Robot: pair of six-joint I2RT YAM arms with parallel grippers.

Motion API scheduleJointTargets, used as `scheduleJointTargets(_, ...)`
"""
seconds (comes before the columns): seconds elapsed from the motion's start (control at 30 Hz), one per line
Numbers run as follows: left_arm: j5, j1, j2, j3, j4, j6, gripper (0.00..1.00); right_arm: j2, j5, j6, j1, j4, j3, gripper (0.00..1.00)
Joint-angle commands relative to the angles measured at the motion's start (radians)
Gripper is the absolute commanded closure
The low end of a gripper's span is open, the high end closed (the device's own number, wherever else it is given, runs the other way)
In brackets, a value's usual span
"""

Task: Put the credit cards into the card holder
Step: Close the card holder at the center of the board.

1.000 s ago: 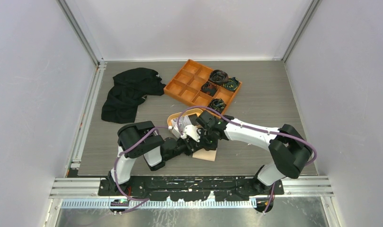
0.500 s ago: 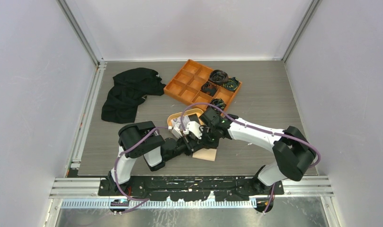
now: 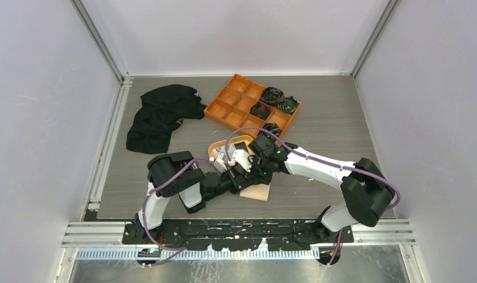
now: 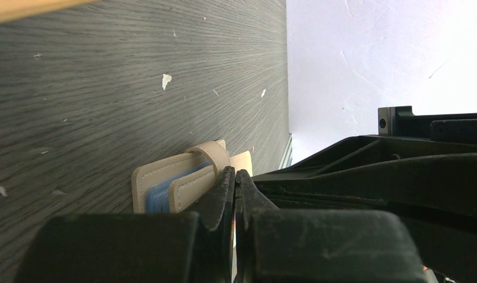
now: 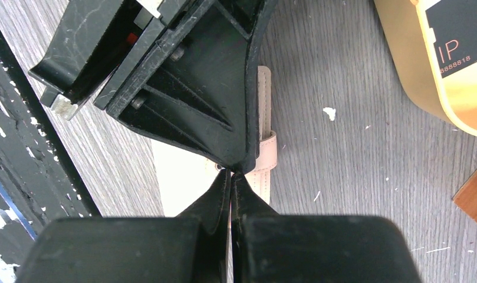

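Nearside of the dish [image 5: 413,71], the holder [image 3: 256,192] lies on the surface, a blue card [image 4: 165,197] inside; left tool [image 4: 234,172] and right tool [image 5: 231,175] meet over it, both pinched together; we judge insertion under way; next we need the black card [image 5: 460,35] from the dish.

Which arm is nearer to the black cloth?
Left. The left arm sits just below the cloth in the top view; the right arm extends from the right, farther away.

Black card [image 5: 460,29]: "IP", below it "8888818".
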Motion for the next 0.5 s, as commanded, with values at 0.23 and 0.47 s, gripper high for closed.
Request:
scheduleJointTargets(0.23,0.019,-0.015,0.025,-0.018,-0.083,0.050,1.00,0.026,-0.037,-0.014,0.034,0.067,-0.009,0.99)
scheduleJointTargets(0.47,0.024,-0.014,0.020,-0.018,-0.083,0.057,1.00,0.034,-0.069,-0.037,0.036,0.033,0.005,0.99)
